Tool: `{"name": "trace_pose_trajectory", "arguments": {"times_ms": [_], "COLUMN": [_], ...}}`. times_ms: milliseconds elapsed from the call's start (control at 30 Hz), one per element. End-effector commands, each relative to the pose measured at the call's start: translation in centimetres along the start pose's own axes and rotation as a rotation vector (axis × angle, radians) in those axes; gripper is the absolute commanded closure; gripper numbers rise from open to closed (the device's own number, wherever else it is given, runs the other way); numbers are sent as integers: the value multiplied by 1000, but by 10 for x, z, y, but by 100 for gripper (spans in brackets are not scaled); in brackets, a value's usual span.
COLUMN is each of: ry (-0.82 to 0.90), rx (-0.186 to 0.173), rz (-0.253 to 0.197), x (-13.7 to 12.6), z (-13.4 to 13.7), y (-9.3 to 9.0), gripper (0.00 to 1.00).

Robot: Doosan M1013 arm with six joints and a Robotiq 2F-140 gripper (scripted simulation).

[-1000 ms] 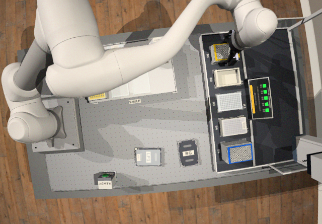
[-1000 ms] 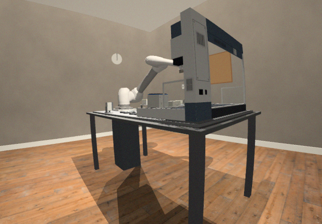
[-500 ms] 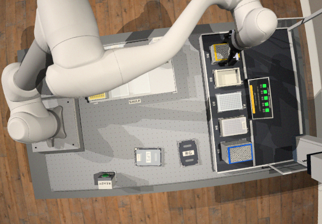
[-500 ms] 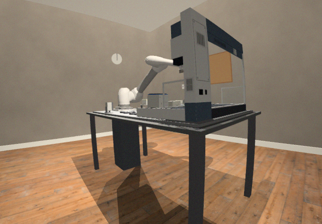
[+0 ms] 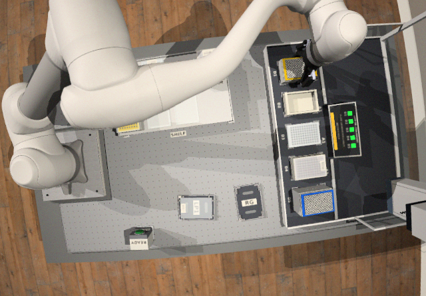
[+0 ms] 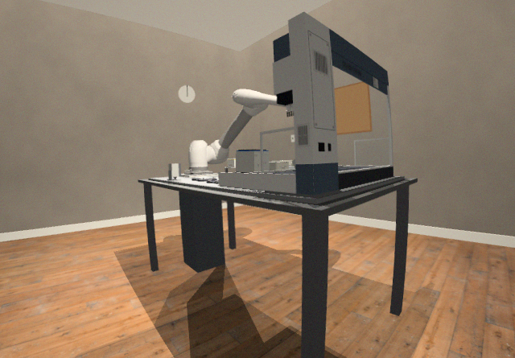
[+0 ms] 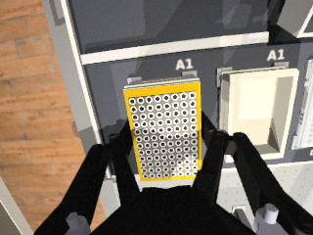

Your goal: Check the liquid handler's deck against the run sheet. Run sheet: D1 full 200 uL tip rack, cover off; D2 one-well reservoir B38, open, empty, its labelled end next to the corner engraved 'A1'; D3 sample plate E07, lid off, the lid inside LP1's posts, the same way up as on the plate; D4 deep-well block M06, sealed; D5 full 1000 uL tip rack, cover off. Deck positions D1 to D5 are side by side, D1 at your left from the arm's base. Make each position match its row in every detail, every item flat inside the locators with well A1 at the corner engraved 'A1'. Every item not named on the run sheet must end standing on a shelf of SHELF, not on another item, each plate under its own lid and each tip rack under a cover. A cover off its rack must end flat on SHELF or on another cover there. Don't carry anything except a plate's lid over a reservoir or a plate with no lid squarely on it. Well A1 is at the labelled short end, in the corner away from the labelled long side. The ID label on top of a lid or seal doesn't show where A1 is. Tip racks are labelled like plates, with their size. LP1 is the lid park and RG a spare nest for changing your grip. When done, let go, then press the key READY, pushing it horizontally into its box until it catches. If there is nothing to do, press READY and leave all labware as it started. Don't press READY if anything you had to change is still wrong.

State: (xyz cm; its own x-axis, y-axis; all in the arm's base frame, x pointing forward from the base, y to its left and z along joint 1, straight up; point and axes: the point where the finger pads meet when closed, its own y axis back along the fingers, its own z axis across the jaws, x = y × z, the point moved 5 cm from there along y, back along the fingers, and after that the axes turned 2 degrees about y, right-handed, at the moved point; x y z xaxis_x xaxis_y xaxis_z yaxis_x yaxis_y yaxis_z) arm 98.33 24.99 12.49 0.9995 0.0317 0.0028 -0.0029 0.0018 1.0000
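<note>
The yellow-framed tip rack stands uncovered in D1, its tips showing in the wrist view, under an engraved A1. My gripper straddles the rack's long sides; the fingers stand slightly off it, open. The cream one-well reservoir is open and empty in D2, also in the wrist view. An unlidded well plate is in D3, a sealed block in D4, and a blue-framed uncovered tip rack in D5. A lid lies in LP1.
The SHELF stands mid-table, partly under my arm, with a yellow-labelled item at its near end. The RG nest is beside LP1. The READY key box is at the table's front. The handler's gantry rises over the deck.
</note>
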Motion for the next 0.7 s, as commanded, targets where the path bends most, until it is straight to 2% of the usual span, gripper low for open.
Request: {"name": "trace_pose_trajectory", "arguments": {"times_ms": [0, 167, 667], "ry": [0, 0, 0], "rx": [1, 1, 1], "rz": [2, 2, 2], "x": [0, 0, 0], "z": [0, 0, 0], "y": [2, 2, 27], "gripper": [34, 34, 34]}}
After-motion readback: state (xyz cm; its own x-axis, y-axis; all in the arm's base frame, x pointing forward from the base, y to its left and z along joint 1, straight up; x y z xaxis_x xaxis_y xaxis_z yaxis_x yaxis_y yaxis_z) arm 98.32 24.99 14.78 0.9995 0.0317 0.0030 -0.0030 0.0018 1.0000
